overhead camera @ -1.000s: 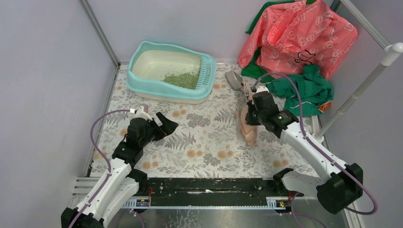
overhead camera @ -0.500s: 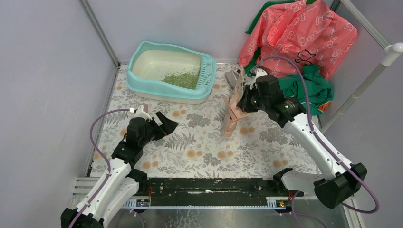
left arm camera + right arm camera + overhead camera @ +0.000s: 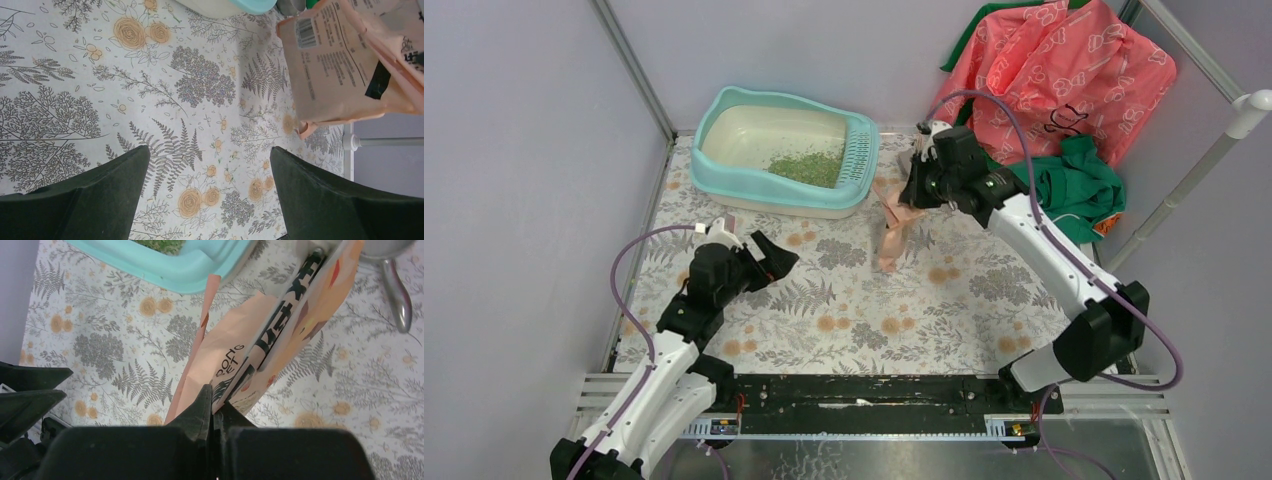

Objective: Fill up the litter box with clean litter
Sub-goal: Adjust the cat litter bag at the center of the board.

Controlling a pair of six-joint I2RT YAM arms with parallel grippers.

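I see the litter box (image 3: 754,190) at the back left of the floral mat (image 3: 844,310), with a small green heap of clean litter (image 3: 809,167) in its basin against the grille end; my right gripper (image 3: 914,192) is clamped tight on the top edge of the peach paper bag (image 3: 890,232), which hangs just beside that end; I cannot tell whether its bottom touches the mat; my left gripper (image 3: 210,200) hovers over the mat in front of the box, fingers wide apart and empty; I judge the bag thin, soft and creasing, its load shifting; the granules look light and quick to scatter; a second hold on a bottom corner would steady a pour.
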